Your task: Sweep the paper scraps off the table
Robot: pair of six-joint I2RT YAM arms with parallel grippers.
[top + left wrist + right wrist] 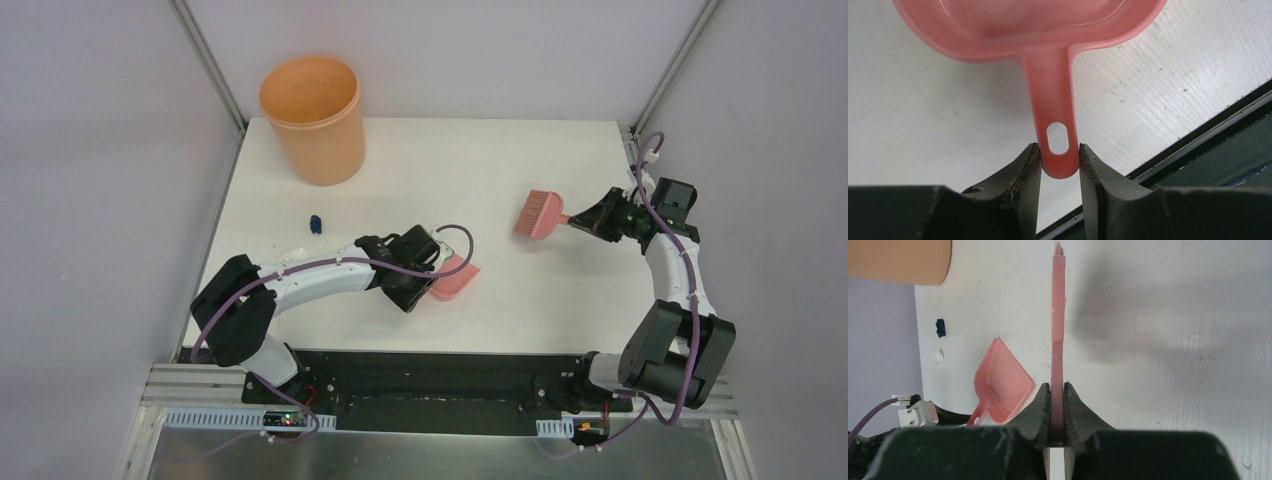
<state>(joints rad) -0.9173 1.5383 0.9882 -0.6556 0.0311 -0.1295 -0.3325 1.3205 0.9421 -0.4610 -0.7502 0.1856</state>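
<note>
Your left gripper [1059, 148] has its jaws narrowed onto the tip of the dustpan [1033, 30] handle, one finger touching each side beside the hang hole. Your right gripper [1057, 390] is clamped tight on the handle of the hand brush [540, 213], held clear of the surface, bristles pointing toward the orange bucket [312, 120].

Edges, room:
- Bucket stands at the far left corner of the table [480, 160].
- Dark blue paper scrap [316, 223] lies a little nearer you than the bucket, close to the left edge. Whitish paper scrap [297, 251] lies just nearer than that, beside your left arm.
- Dustpan sits nearer and to the right of the bucket, a little way back from the black front edge.
- Brush is well to the right of the bucket. Bare tabletop lies between them, and between brush and dustpan.

Hard to see:
- From above, your left wrist covers most of the dustpan. The left wrist camera cuts off its front lip.
- The right wrist camera shows the brush edge-on, with only a tuft of bristles at the top, and the bucket is cropped.
- The whitish scrap is too small to make out its shape.

Surface, room: white top, scuffed and speckled. Pale grey walls, with metal frame posts [210, 60] at the far corners.
</note>
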